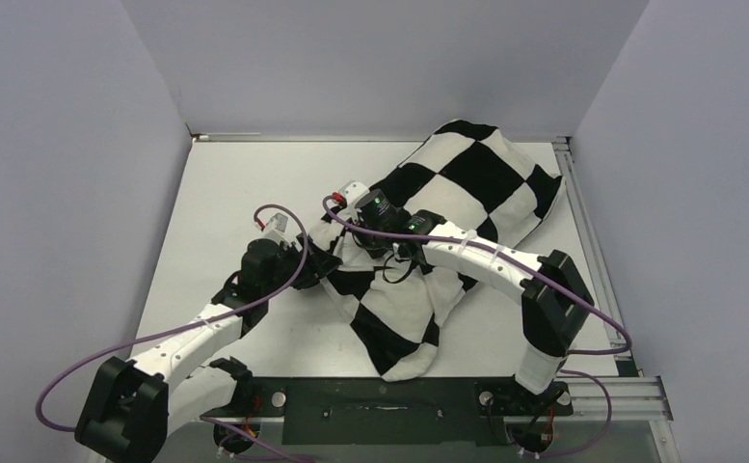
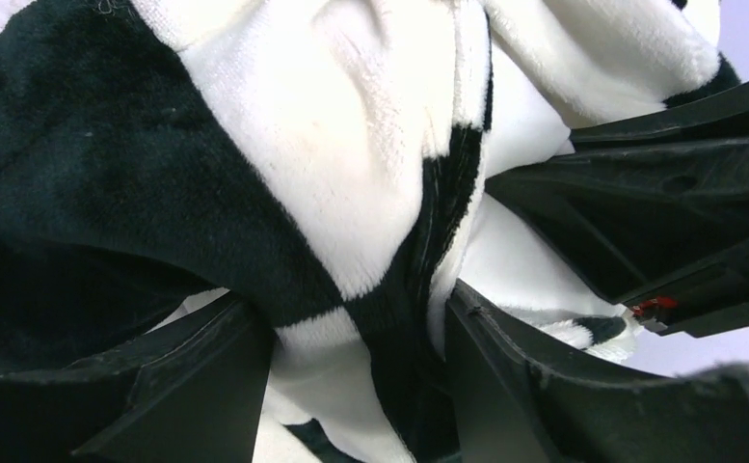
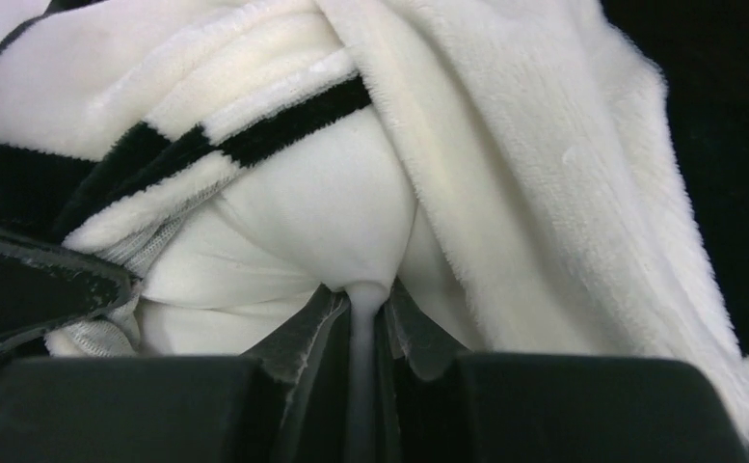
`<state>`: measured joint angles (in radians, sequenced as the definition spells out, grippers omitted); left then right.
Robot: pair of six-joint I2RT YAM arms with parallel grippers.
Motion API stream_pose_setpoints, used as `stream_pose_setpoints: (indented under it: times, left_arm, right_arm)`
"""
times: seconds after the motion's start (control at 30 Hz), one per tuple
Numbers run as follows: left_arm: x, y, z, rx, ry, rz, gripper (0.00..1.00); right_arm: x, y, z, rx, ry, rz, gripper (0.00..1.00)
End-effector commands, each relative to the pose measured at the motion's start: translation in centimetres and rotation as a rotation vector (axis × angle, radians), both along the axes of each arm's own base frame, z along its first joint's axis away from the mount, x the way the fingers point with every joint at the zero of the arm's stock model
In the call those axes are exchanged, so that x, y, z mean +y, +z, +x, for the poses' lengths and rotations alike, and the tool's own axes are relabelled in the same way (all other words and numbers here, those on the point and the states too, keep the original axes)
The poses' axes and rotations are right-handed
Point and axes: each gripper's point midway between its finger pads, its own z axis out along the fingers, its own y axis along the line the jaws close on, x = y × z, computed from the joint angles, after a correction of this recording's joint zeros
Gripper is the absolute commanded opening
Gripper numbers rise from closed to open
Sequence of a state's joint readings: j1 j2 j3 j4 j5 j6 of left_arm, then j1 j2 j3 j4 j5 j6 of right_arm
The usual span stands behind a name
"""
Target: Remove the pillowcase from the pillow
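Top external view: pillowcase point(image 1: 467, 183) sprawls from far right to near centre, pillow point(image 3: 322, 207) mostly inside. Right gripper point(image 3: 365, 301) pinches pillow; left gripper point(image 2: 351, 307) is open around pillowcase. Advise a steady pull apart with firm pinches.

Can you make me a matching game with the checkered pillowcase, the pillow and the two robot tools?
Things:
1. pillowcase
2. pillow
3. left tool
4. right tool

States:
A. pinching smooth white cloth
B. black and white squares
C. plain white, peeking out of the cover
D. open around fuzzy checkered cloth

Pairs: 1-B, 2-C, 3-D, 4-A
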<state>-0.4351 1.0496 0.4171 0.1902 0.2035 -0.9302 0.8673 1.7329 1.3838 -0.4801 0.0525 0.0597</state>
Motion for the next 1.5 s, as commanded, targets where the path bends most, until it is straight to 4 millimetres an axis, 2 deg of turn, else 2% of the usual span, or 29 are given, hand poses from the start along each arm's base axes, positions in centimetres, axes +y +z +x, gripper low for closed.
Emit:
stream_pose_setpoints:
  times: [0.0,0.17,0.37,0.5,0.7,0.87,1.0,1.07,1.17,1.4,1.47]
  left_arm:
    - [0.9,0.6,-0.2,-0.033,-0.006,0.115,0.62]
    - [2.0,-0.1,-0.6,-0.008,0.018,0.192,0.67]
    - [4.6,-1.7,-0.1,0.051,0.123,0.334,0.64]
    - [6.1,-2.8,0.1,0.084,0.173,0.413,0.51]
    - [6.9,-4.6,0.1,0.127,0.219,0.436,0.23]
    - [7.3,-6.0,0.0,0.159,0.247,0.395,0.10]
    - [7.7,-7.3,-0.2,0.196,0.255,0.365,0.00]
    - [7.8,-8.0,-0.3,0.210,0.255,0.361,0.00]
    - [7.8,-8.6,-0.5,0.224,0.249,0.357,0.00]
    - [8.2,-10.5,-0.9,0.283,0.245,0.356,0.00]
    - [8.0,-10.4,-0.9,0.279,0.235,0.339,0.00]
  right_arm:
    - [-3.6,-2.9,0.0,0.038,-0.067,-0.150,0.05]
    - [-3.6,-1.0,0.4,0.003,-0.079,-0.107,0.05]
    - [-4.3,1.3,0.9,-0.061,-0.115,-0.082,0.05]
    - [-5.4,2.9,1.1,-0.100,-0.147,-0.060,0.05]
    - [-8.6,4.8,1.7,-0.138,-0.216,-0.024,0.05]
    - [-12.2,6.0,2.0,-0.151,-0.291,0.032,0.05]
    - [-14.4,5.8,2.1,-0.134,-0.334,0.060,0.05]
    - [-15.3,5.9,2.2,-0.125,-0.353,0.095,0.05]
    - [-15.4,6.2,2.1,-0.107,-0.337,0.162,0.05]
    - [-14.0,7.8,0.9,-0.105,-0.216,0.290,0.05]
    - [-13.4,8.1,0.4,-0.097,-0.166,0.314,0.05]
